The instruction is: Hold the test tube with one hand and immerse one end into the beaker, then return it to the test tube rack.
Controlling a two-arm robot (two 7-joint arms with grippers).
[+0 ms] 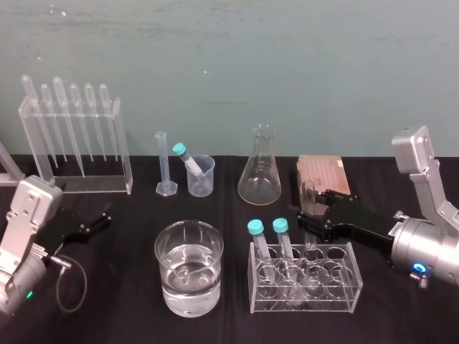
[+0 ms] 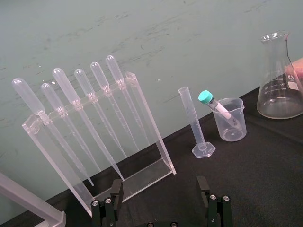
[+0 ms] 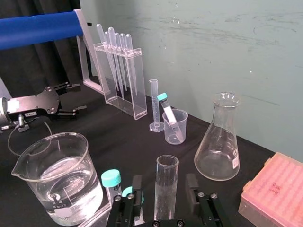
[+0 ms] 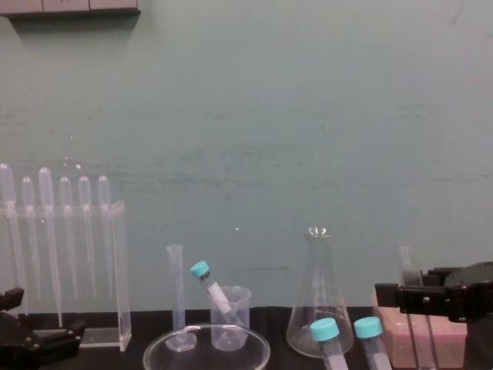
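Right gripper (image 3: 164, 182) is at the test tube rack (image 1: 355, 287), fingers spread. The test tube (image 3: 166, 170) stands upright between them, glass showing clear on both sides, so nothing is pinched yet. From the chest view the fingers sit on the tube's upper part, below its open mouth.

Here's the worry. If those fingers close off-centre, one pad could reach the glass first and shove the tube against its rack hole, tipping it or dragging the rack along. Bare glass is slick too, so a light squeeze could let it slide on the lift.

And watch the neighbours: two teal-capped tubes (image 1: 257, 231) stand just to the left in the same rack. They are right on the way to the beaker (image 1: 166, 283), which holds water on the near surface left of the rack. A low sideways swing could clip a cap, so I'd judge the lift needs to go straight up first.

Left gripper (image 2: 158, 189) is parked far left, fingers apart, holding nothing.
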